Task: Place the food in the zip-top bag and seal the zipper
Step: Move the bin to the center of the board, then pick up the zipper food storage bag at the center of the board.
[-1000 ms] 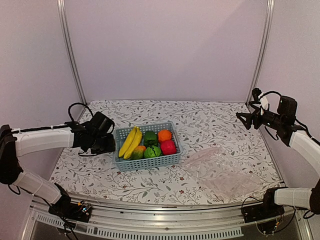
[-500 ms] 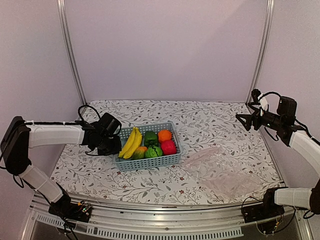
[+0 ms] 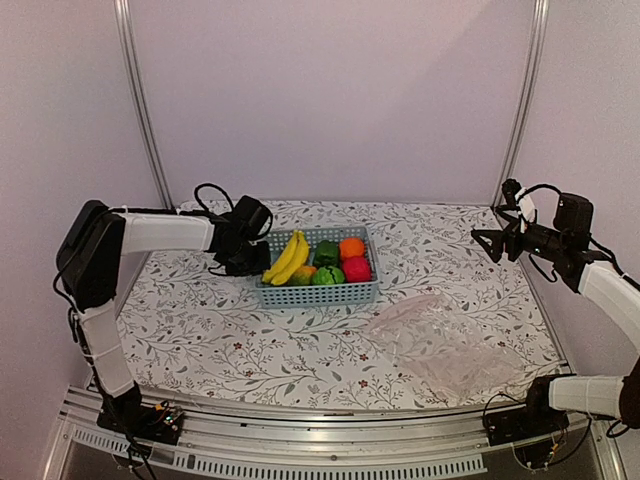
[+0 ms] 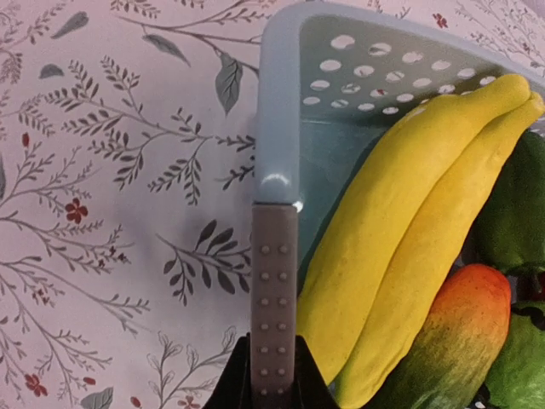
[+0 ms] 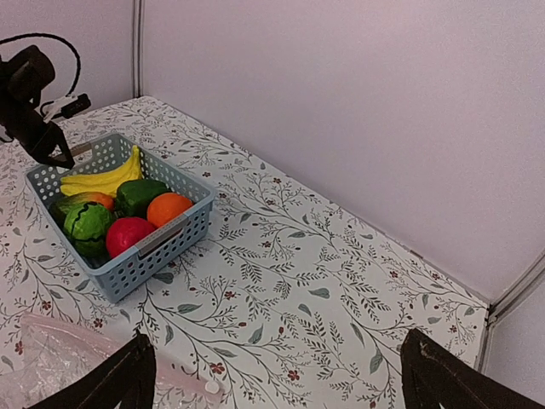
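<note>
Hard to read first: the zip-top bag is clear, crinkly film that nearly melts into the flower-print counter. The R wrist view catches only one corner of it, the rest cut off by the frame's bottom edge. In the L wrist view the L gripper shows just its black fingertips, at the bottom edge by the studded grip on the rim of the basket. One finger is on each side of the grip, so the jaws look pinched together on the basket's left-end wall. The R gripper hangs high over the far right corner, its dark fingers spread wide w/ nothing between them. The food all sits in the basket, approx. mid-counter in the far half, a bit left of centre. The basket is light-blue perforated plastic, rectangular, long axis parallel to the far edge. Smooth yellow bananas lie at its left end, long axis slanting from near-left to far-right. The green-orange mango is half tucked under them. Then come a lumpy green pepper, a round orange, a ridged green ball and a glossy pink-red fruit at the right end. The bag lies flat toward the near right corner, well apart from the basket. Its zipper, a thin pale pink strip, runs along the bag's far side, approx. left-right, so the mouth faces the far edge.
</note>
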Robot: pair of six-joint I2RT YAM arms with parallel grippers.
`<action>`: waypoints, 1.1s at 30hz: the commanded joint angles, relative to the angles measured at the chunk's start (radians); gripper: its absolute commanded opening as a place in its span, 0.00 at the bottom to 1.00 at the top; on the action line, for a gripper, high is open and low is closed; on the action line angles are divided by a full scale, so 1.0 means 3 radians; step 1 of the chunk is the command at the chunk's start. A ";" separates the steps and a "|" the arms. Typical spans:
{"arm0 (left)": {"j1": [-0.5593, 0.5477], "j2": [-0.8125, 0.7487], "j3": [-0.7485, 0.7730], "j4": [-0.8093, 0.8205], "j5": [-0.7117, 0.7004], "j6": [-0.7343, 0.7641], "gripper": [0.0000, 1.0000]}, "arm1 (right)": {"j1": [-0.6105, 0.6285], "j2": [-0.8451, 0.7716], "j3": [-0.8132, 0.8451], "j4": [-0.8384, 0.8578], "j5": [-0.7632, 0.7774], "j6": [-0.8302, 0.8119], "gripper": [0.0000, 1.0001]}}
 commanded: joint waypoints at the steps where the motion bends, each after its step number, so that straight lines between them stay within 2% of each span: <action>1: 0.0155 0.0503 0.0657 0.0151 0.0153 0.0397 0.00 | -0.0018 0.0001 0.0009 -0.0052 -0.0053 -0.0031 0.99; 5: 0.0211 0.0915 0.1269 0.0037 0.0302 0.0576 0.00 | -0.0017 0.0008 0.0003 -0.0058 -0.0060 -0.0050 0.99; 9: 0.0214 0.1123 0.1605 0.0020 0.0442 0.0615 0.07 | -0.0019 0.0019 0.0003 -0.0067 -0.0048 -0.0061 0.99; 10: 0.0211 0.1140 0.1627 0.0028 0.0474 0.0614 0.12 | -0.0017 0.0019 0.0003 -0.0068 -0.0047 -0.0064 0.99; 14: 0.0214 0.1058 0.1628 0.0042 0.0425 0.0631 0.45 | -0.0018 0.0032 0.0004 -0.0068 -0.0054 -0.0067 0.99; 17: 0.0167 0.0710 0.1436 0.0103 0.0200 0.0608 0.59 | -0.0020 0.0048 0.0006 -0.0068 -0.0078 -0.0064 0.99; 19: 0.0068 0.0369 0.1269 0.0182 0.0031 0.0651 0.64 | -0.0019 0.0062 0.0013 -0.0068 -0.0087 -0.0062 0.99; 24: -0.0368 -0.0349 0.0810 0.0431 0.0050 0.0802 0.66 | -0.0017 0.0084 0.0031 -0.0068 -0.0098 -0.0071 0.99; 29: -0.0745 -0.0777 0.0239 0.0826 0.0759 0.0962 0.62 | -0.0017 0.0094 0.0043 -0.0161 -0.0129 -0.0088 0.99; 33: -0.0997 -0.0848 -0.0131 0.1162 0.1294 0.0889 0.60 | -0.0017 0.0110 0.0055 -0.0196 -0.0167 -0.0112 0.99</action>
